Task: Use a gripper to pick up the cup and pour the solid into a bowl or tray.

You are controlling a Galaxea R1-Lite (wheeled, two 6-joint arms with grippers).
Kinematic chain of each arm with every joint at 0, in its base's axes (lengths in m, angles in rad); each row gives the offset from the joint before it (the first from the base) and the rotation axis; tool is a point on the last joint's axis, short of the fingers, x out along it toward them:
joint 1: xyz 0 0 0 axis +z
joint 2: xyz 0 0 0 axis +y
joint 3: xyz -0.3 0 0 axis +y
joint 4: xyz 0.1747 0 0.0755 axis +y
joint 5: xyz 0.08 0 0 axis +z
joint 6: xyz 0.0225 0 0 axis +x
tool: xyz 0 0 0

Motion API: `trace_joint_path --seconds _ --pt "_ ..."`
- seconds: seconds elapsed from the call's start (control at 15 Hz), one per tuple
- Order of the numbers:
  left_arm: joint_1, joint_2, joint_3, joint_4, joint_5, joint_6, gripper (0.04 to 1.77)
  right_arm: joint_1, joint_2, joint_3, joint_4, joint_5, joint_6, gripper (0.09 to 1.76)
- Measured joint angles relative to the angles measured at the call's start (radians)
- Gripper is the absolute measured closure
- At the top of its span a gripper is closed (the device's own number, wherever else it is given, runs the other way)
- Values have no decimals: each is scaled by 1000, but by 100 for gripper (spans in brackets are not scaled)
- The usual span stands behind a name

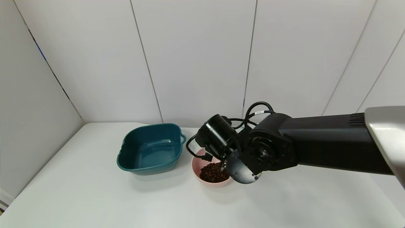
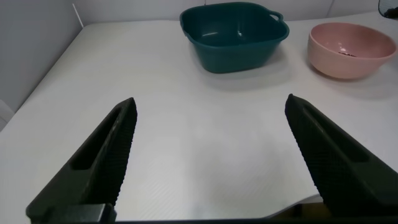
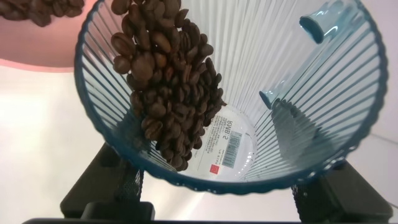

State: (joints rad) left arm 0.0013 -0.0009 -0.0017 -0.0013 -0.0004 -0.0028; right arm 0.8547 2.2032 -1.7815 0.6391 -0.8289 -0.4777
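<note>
A white counter [image 1: 95,196] meets pale wall panels at its far edge; the thick black right arm reaches in from the right edge toward the middle, rolled over so its wrist hangs above the bowl. A dark teal tray [image 1: 150,148] sits left of centre, nearer the far edge, empty and seemingly not the target. Just right of it, apart, stands the pink bowl [image 1: 196,166], already holding brown beans. The right gripper [image 3: 211,199] has its fingers [image 3: 106,186] closed on the ribbed blue-grey cup [image 3: 311,93], tipped steeply with its mouth toward the bowl so the solid [image 3: 165,93] slides along the lower wall; roughly half seems poured. The left gripper [image 2: 208,162] hovers low near the front edge, fingers spread wide, holding nothing, idle.
</note>
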Motion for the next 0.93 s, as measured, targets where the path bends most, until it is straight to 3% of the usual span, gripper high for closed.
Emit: trace_joint_path --seconds 0.6,0.93 --pt "0 0 0 0 0 0 9 -43 -108 59 -1 230 261 53" --pt "0 0 0 0 0 0 9 -84 -179 107 -3 334 528 53"
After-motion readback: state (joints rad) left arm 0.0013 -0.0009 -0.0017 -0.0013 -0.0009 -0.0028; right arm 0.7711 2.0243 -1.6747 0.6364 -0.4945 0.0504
